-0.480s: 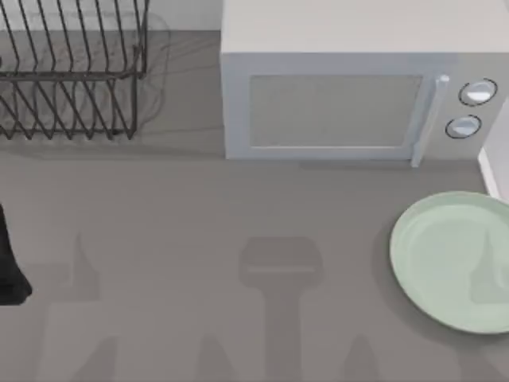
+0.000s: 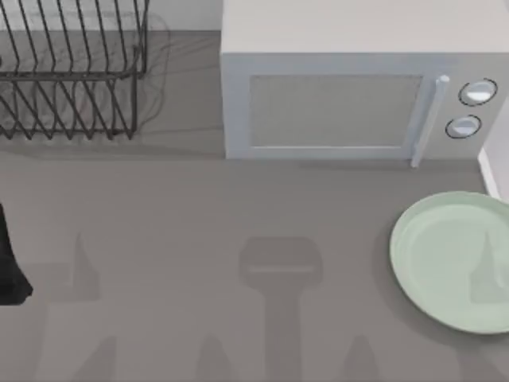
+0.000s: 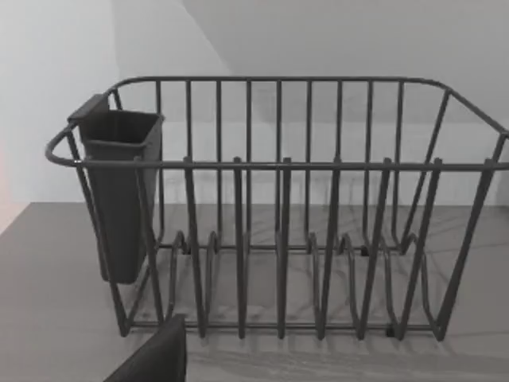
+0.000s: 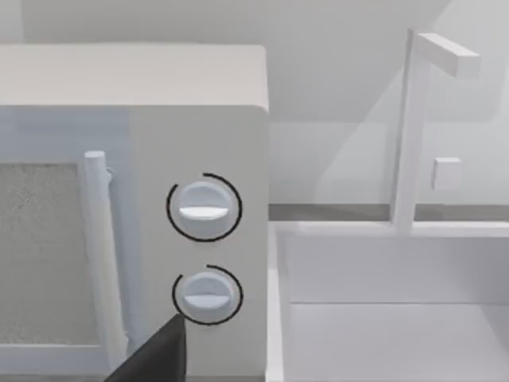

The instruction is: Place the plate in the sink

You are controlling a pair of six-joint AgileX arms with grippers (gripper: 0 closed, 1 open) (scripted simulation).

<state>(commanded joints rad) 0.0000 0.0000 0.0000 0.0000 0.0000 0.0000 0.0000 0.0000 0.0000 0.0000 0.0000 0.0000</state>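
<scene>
Lying flat on the table's right side, the plate (image 2: 449,259) sits before the microwave (image 2: 350,99), just beside the sink (image 2: 491,171) strip. The left arm (image 2: 9,263) is parked at the left edge, facing the rack (image 3: 278,239). Neither gripper's jaw state can be told.

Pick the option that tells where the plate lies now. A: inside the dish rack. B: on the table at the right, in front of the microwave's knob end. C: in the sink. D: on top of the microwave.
B: in the top view the plate lies flat on the table at the right edge, in front of the microwave and beside the sink rim.
</scene>
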